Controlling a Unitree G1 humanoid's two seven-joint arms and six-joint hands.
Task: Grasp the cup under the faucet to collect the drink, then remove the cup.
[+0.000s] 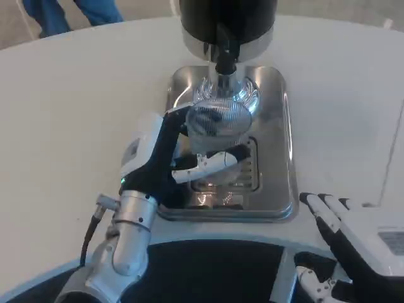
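Observation:
A clear plastic cup (218,123) stands on the steel drip tray (278,126), directly below the black faucet (225,58) of the dispenser. My left hand (167,158) wraps around the cup, one finger curving behind its left side and a white and black finger (214,161) crossing its front low down. My right hand (350,243) lies at the table's near right edge, fingers stretched out and holding nothing. Whether any drink is inside the cup I cannot make out.
The black and chrome dispenser body (227,22) rises at the top centre behind the tray. A slotted grate (249,177) is set in the tray's near part. Someone in blue trousers (69,14) stands beyond the table at the top left.

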